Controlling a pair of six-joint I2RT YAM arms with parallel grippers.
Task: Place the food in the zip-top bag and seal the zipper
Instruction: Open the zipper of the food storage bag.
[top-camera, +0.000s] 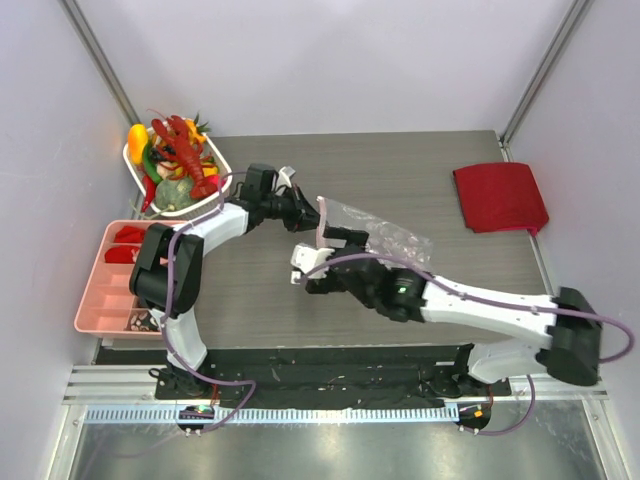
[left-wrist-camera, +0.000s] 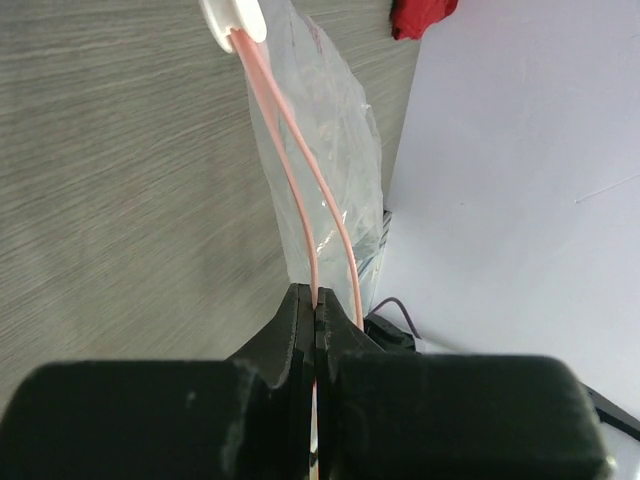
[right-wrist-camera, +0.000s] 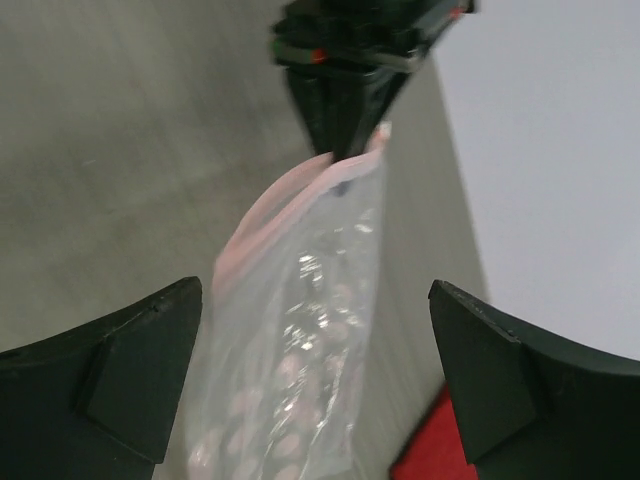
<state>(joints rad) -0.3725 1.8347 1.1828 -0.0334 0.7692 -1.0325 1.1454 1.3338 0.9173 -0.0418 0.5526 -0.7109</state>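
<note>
- The left pincer (left-wrist-camera: 316, 312) is pressed together on the thin pale pink zipper strip (left-wrist-camera: 290, 170) at one end of the clear, dot-printed floppy plastic bag (top-camera: 385, 238), which sits mid-way across the grey wood-grain surface (top-camera: 420, 170).
- The right pincer (right-wrist-camera: 312, 292) is spread wide. The bag passes between its fingers with gaps on both sides.
- The bright red plastic lobster (top-camera: 185, 148) lies in the white basket (top-camera: 185, 208) at the far left corner, well apart from the bag.

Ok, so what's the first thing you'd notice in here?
The bright red lobster, sitting in the white basket at the far left corner of the table. Then the clear dotted bag in the middle, its pink strip pinched by the left arm's fingers, with the right arm's fingers spread wide on either side of it.
</note>
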